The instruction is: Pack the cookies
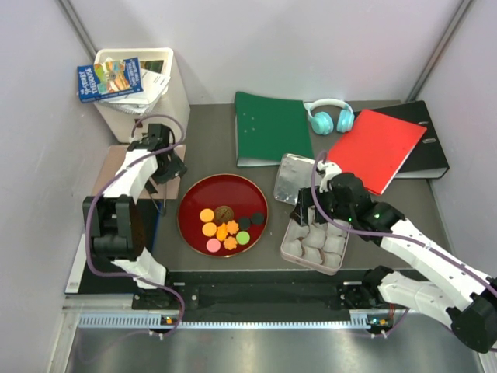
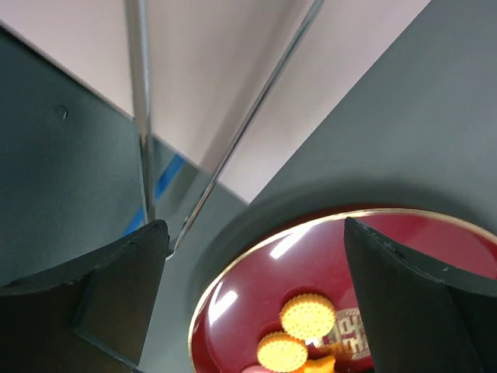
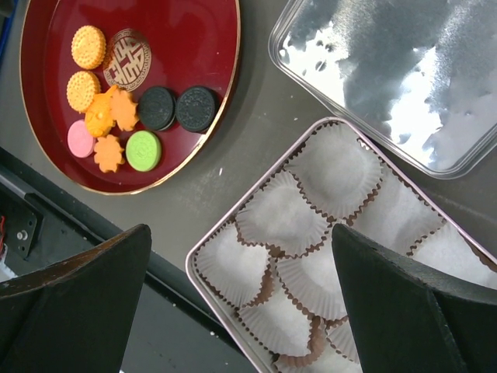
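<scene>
Table [image 1: 210,148] carries the red plate [image 1: 223,176] at centre, with the paper-cup tin [image 1: 284,245] just to its right; visible cups are empty. Over the tin's plate-side end hangs the right pincer [image 1: 311,210], and off the plate's far-left rim the left pincer [image 2: 255,233], both spread wide and holding nothing. The cookies [image 1: 225,225] cluster on the plate's near half, left of the right pincer: black rounds [image 3: 177,107] nearest it, orange rounds [image 2: 308,316] nearer the left. With no long axis on the rounds, jaw yaw likely doesn't matter.
</scene>
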